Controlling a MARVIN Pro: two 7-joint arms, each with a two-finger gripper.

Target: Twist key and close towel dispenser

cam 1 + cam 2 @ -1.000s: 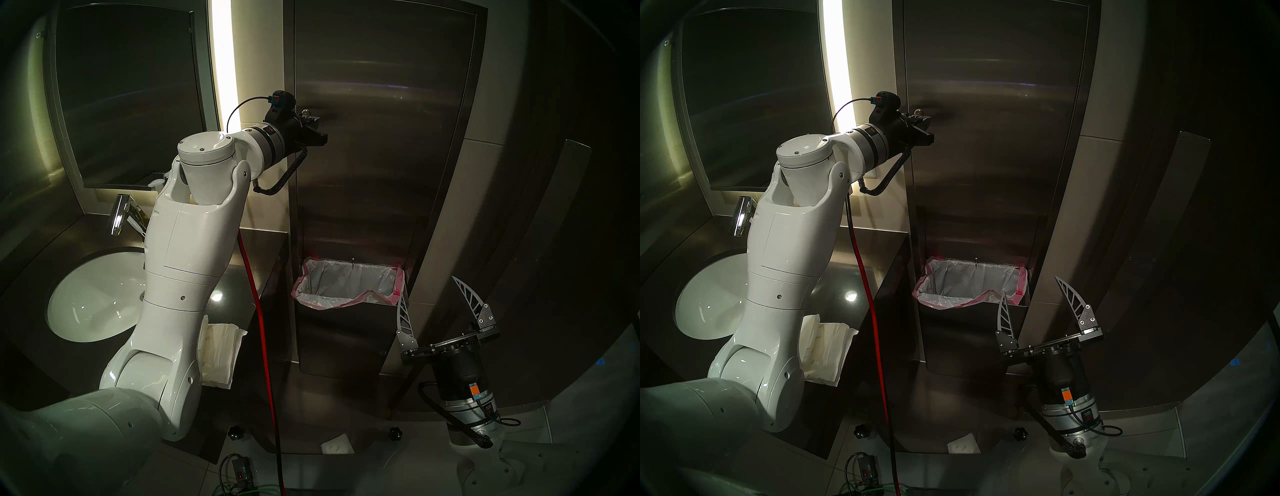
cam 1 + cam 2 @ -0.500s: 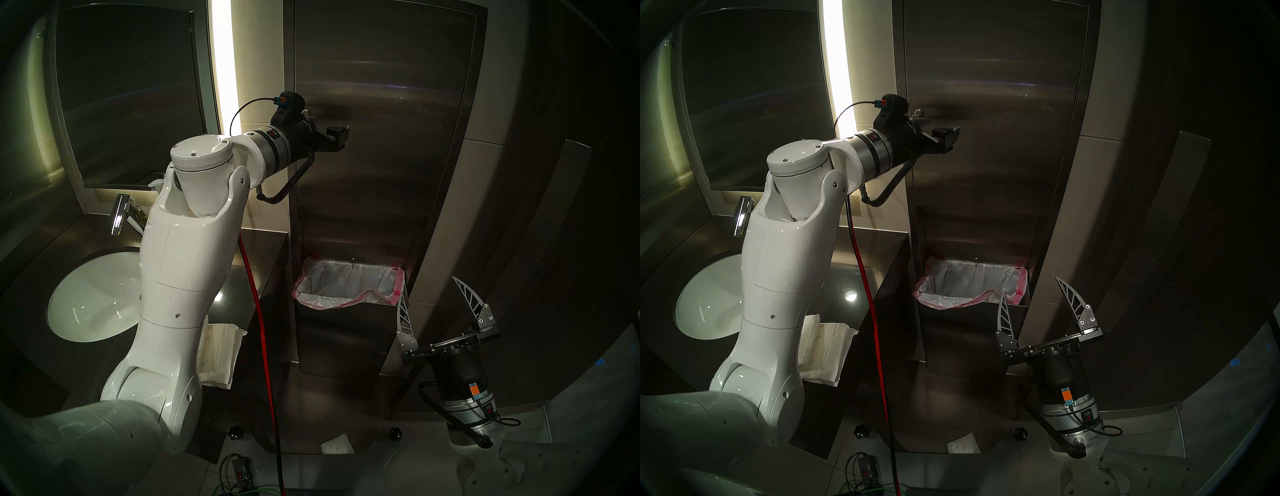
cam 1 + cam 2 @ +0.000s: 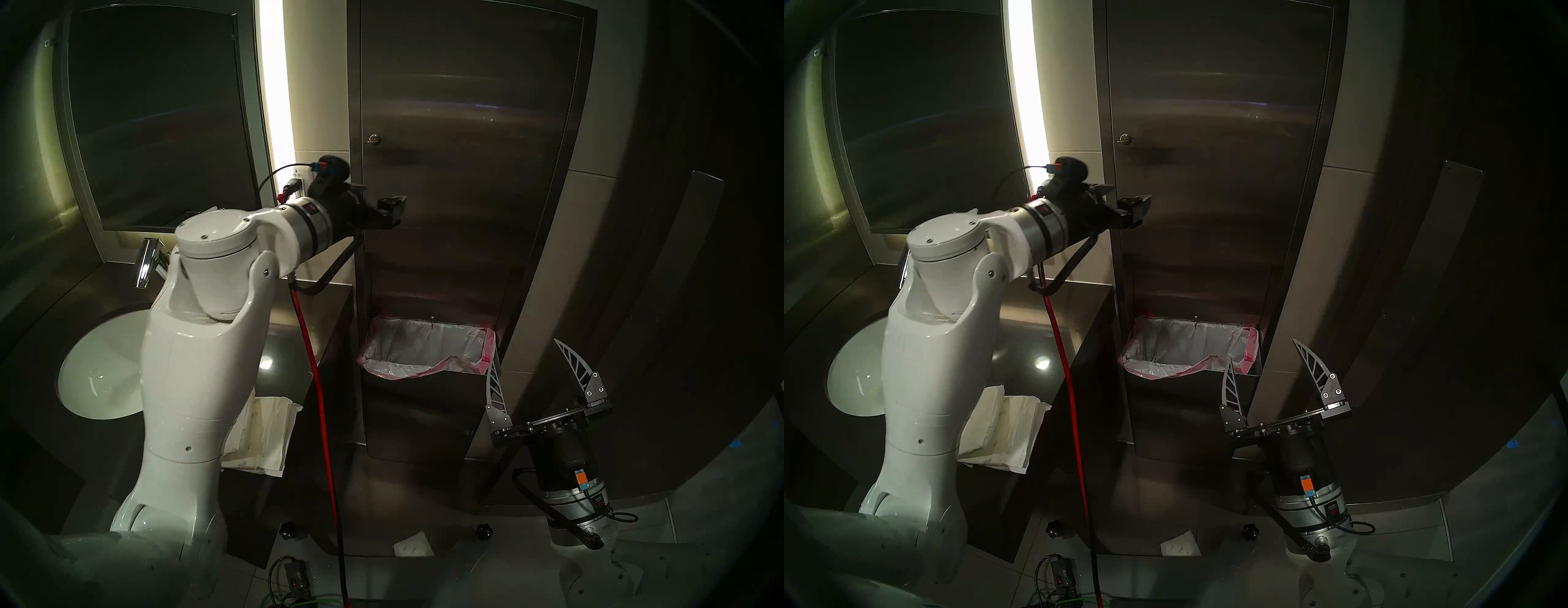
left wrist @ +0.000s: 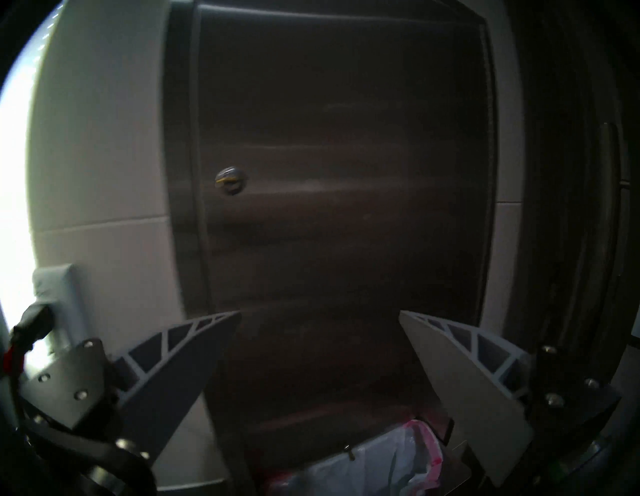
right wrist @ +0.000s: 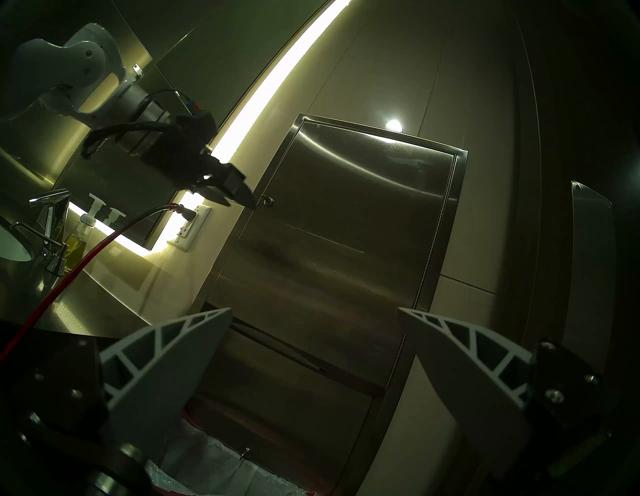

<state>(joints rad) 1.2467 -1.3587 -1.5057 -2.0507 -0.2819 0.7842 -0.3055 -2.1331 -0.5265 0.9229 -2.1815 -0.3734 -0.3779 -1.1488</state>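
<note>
The towel dispenser [image 3: 466, 170] is a tall brushed steel wall cabinet, and its door sits flush in the frame. A small brass key [image 3: 374, 139] sticks out of the round lock near the door's left edge. It also shows in the left wrist view [image 4: 230, 180] and the right wrist view [image 5: 267, 200]. My left gripper [image 3: 377, 199] is open and empty, just in front of the door, below the key and apart from it. My right gripper [image 3: 524, 354] is open and empty, low at the right beside the bin. The towels inside are hidden.
A waste bin with a pink-edged liner [image 3: 424, 348] sits in the cabinet's lower part. Left of it are the dark counter with a white sink [image 3: 97, 365], a faucet [image 3: 146, 263], loose paper towels [image 3: 267, 429], a red cable [image 3: 318, 382] and a mirror [image 3: 157, 119].
My left gripper has come off the key at the lock, swung right, then dropped down and back from the door. The key stays in the lock. The right arm has not moved.
</note>
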